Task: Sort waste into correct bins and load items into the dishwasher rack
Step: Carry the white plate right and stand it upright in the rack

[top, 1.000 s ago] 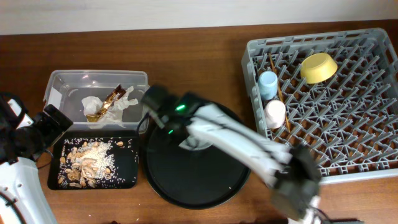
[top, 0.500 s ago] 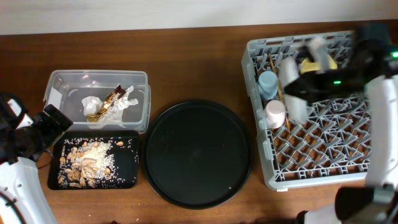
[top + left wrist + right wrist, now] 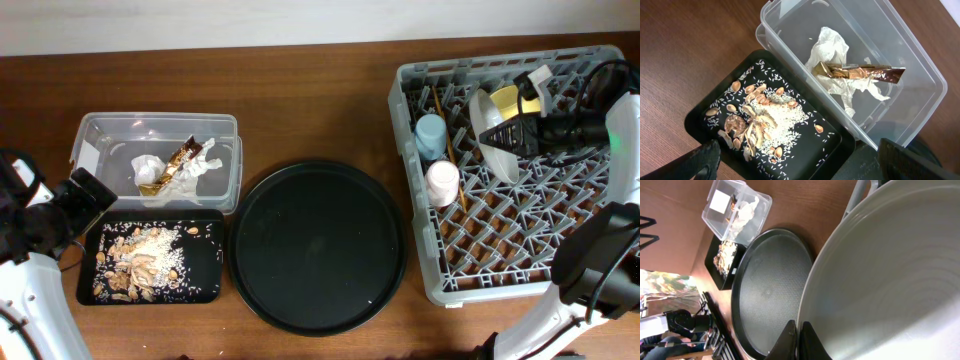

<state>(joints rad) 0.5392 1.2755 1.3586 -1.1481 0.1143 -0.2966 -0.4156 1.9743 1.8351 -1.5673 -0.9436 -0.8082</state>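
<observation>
A pale plate (image 3: 484, 112) stands on edge over the back of the grey dishwasher rack (image 3: 520, 230), with my right gripper (image 3: 500, 137) shut on its rim. In the right wrist view the plate (image 3: 890, 270) fills the right half of the frame and the fingers pinch its edge (image 3: 799, 335). The yellow bowl (image 3: 507, 97) shows partly behind it. A blue cup (image 3: 431, 135), a pink cup (image 3: 441, 183) and chopsticks (image 3: 449, 152) sit in the rack's left column. My left gripper (image 3: 800, 170) hangs open above the black tray (image 3: 705, 107) of food scraps (image 3: 760, 125). The napkin (image 3: 832, 47) and wrapper (image 3: 860, 73) lie in the clear tub (image 3: 920, 75).
A large round black tray (image 3: 318, 245) lies bare between the bins and the rack. The clear tub (image 3: 100, 140) and the small black tray (image 3: 205, 265) sit at the left of the brown wooden table (image 3: 320, 100). My left arm (image 3: 30, 270) stays at the left edge.
My right arm has swung from the round black tray across to the rack, carrying the plate, which now stands on edge there. The left arm has not moved.
</observation>
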